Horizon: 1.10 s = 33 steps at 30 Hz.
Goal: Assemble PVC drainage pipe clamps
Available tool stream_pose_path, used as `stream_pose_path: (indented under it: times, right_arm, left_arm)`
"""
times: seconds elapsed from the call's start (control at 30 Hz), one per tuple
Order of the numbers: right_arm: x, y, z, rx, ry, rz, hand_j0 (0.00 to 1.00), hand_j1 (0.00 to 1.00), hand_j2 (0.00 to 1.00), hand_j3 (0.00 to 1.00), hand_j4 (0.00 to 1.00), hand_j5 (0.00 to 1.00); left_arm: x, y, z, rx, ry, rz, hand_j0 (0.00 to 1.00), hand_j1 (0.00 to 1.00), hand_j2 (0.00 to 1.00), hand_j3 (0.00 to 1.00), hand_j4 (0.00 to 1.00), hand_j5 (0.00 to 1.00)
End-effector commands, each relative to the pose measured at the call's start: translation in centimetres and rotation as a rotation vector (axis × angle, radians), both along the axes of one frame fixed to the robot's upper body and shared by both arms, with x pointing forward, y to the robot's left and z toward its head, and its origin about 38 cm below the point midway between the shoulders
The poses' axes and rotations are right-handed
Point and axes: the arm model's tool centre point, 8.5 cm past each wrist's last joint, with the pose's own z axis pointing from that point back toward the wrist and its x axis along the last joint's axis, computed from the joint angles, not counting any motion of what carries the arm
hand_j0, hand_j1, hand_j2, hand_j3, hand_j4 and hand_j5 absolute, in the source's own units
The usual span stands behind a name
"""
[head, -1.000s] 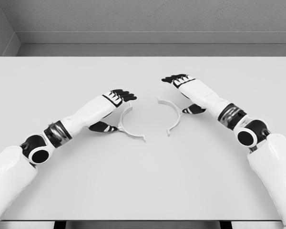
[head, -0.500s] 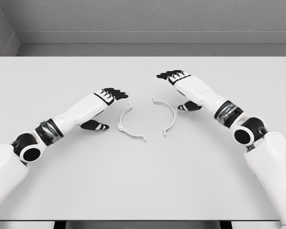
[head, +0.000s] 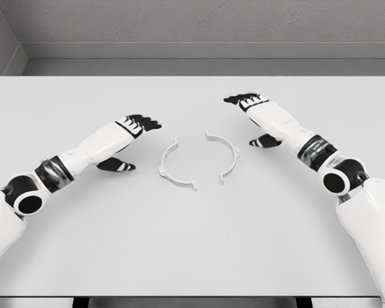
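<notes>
Both arms are drawing back and outward from the two clamp halves. The left hand [head: 131, 131], formerly touching the left clamp half [head: 172, 166], is now lying apart from it to the left, fingers relaxed and empty. The right hand [head: 255, 114], formerly just beside the right clamp half [head: 224, 153], is now standing farther right, also empty. The right clamp half is resting slightly left of its first position.
</notes>
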Motion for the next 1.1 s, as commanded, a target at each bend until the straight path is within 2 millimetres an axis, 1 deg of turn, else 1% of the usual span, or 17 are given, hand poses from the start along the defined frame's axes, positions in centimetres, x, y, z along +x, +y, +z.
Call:
stream_pose_path:
  times: [0.0, 0.17, 0.23, 0.4, 0.43, 0.63, 0.7, 1.07]
  right_arm:
    - [-0.1, 0.3, -0.6, 0.000, 0.017, 0.006, 1.00, 1.00, 1.00, 1.00, 1.00, 1.00]
    - [0.0, 0.4, -1.0, 0.000, 0.029, 0.005, 1.00, 1.00, 1.00, 1.00, 1.00, 1.00]
    - [-0.1, 0.7, -1.3, -0.006, 0.037, 0.014, 1.00, 1.00, 1.00, 1.00, 1.00, 1.00]
    - [-0.2, 1.2, -1.4, -0.006, 0.038, 0.025, 1.00, 1.00, 1.00, 1.00, 1.00, 1.00]
    - [-0.3, 1.7, -1.5, -0.004, 0.040, 0.035, 1.00, 1.00, 1.00, 1.00, 1.00, 1.00]
    - [-0.3, 2.4, -1.7, -0.001, 0.045, 0.046, 1.00, 1.00, 1.00, 1.00, 1.00, 1.00]
    - [-0.4, 3.1, -1.8, 0.007, 0.048, 0.057, 1.00, 1.00, 1.00, 1.00, 1.00, 1.00]
    - [-0.6, 4.7, -1.8, 0.013, 0.048, 0.074, 1.00, 1.00, 1.00, 1.00, 1.00, 1.00]
  left_arm:
    - [0.0, 0.5, 0.1, 0.004, 0.000, 0.006, 1.00, 1.00, 1.00, 1.00, 1.00, 1.00]
    - [0.0, 0.6, 0.2, 0.004, 0.000, 0.007, 1.00, 1.00, 1.00, 1.00, 1.00, 1.00]
    - [0.0, 0.5, 0.1, 0.004, 0.000, 0.006, 1.00, 1.00, 1.00, 1.00, 1.00, 1.00]
    - [0.1, 0.6, 0.2, 0.004, -0.002, 0.007, 1.00, 1.00, 1.00, 1.00, 1.00, 1.00]
    - [0.1, 0.6, 0.2, 0.006, -0.002, 0.007, 1.00, 1.00, 1.00, 1.00, 1.00, 1.00]
    - [0.2, 0.7, 0.1, 0.007, 0.001, 0.011, 1.00, 1.00, 1.00, 1.00, 1.00, 1.00]
    - [0.2, 0.7, 0.1, 0.007, 0.001, 0.011, 1.00, 1.00, 1.00, 1.00, 1.00, 1.00]
    - [0.2, 0.7, 0.1, 0.007, 0.002, 0.012, 1.00, 1.00, 1.00, 1.00, 1.00, 1.00]
